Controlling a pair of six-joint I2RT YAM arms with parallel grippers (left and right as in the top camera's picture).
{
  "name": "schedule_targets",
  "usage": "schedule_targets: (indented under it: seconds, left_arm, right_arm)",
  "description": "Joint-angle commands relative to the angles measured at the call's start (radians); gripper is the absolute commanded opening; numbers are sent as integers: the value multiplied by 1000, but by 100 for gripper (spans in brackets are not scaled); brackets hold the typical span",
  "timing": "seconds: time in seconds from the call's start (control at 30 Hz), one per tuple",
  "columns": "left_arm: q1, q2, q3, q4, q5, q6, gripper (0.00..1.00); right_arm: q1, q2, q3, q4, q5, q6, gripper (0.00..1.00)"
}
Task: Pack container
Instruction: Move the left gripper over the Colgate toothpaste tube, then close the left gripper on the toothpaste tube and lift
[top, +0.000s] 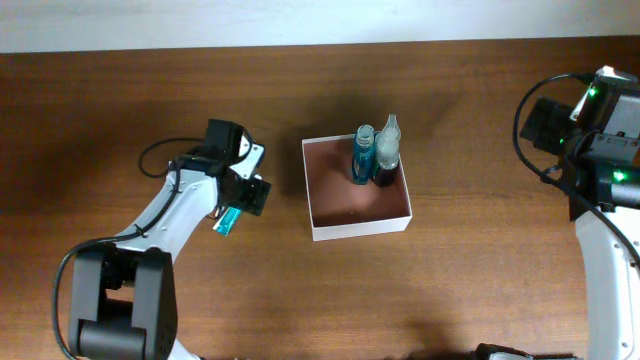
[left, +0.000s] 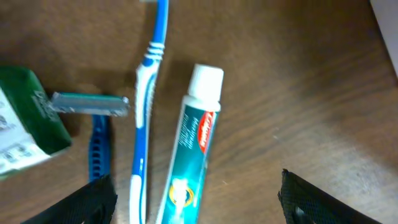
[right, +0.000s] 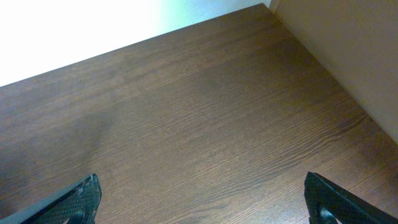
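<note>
**Left hand poised over the toothpaste**

On the counter (top: 480, 300), the container (top: 345, 200) holds a blue bottle (top: 364, 160) and a clear bottle (top: 388, 150) upright in one corner, which leaves floor space free. Your left hand (left: 198, 202), left of the container, straddles the toothpaste tube (left: 194, 155) with its fingers apart, likely the next pick. Your right hand (right: 205, 205), well right of the container, hangs spread over bare wood. The toothbrush (left: 146, 106) and razor (left: 93, 124) also wait left of the container.

The overhead camera is looking straight down on the whole table (top: 450, 300). The left wrist camera is hovering close above the toothpaste (left: 193, 155), also showing overhead; the right one is facing tabletop.
</note>
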Motion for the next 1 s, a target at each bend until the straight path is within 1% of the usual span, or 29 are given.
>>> schedule_targets:
  seconds: [0.0, 0.07, 0.1, 0.17, 0.3, 0.33, 0.4, 0.5, 0.73, 0.77, 0.83, 0.97]
  left_arm:
    - [2, 44, 16, 38, 27, 10, 77]
    - [2, 80, 16, 40, 27, 10, 77]
    - [2, 98, 16, 36, 27, 9, 73]
    - [2, 109, 16, 27, 27, 10, 63]
    - [2, 111, 16, 21, 27, 10, 56]
    - [2, 111, 16, 21, 27, 9, 52]
    - [2, 111, 16, 16, 27, 9, 38]
    - [2, 111, 16, -9, 27, 9, 28]
    - [2, 108, 27, -21, 27, 9, 19]
    - [2, 103, 48, -42, 27, 9, 16]
    - [2, 88, 86, -81, 27, 9, 14]
    - [-1, 32, 165, -147, 50, 9, 11]
  right_arm:
    - [-6, -10, 15, 3, -1, 5, 99]
    - [-6, -10, 15, 3, -1, 5, 99]
    - [-6, -10, 15, 3, -1, 5, 99]
    - [-6, -10, 15, 3, -1, 5, 99]
    - [-6, -10, 15, 3, -1, 5, 99]
    - [-6, -10, 15, 3, -1, 5, 99]
    - [-6, -10, 15, 3, -1, 5, 99]
    - [-6, -10, 15, 3, -1, 5, 99]
    - [-6, -10, 15, 3, -1, 5, 99]
    - [-6, -10, 15, 3, -1, 5, 99]
    - [-6, -10, 15, 3, -1, 5, 99]
    - [-6, -10, 15, 3, -1, 5, 99]
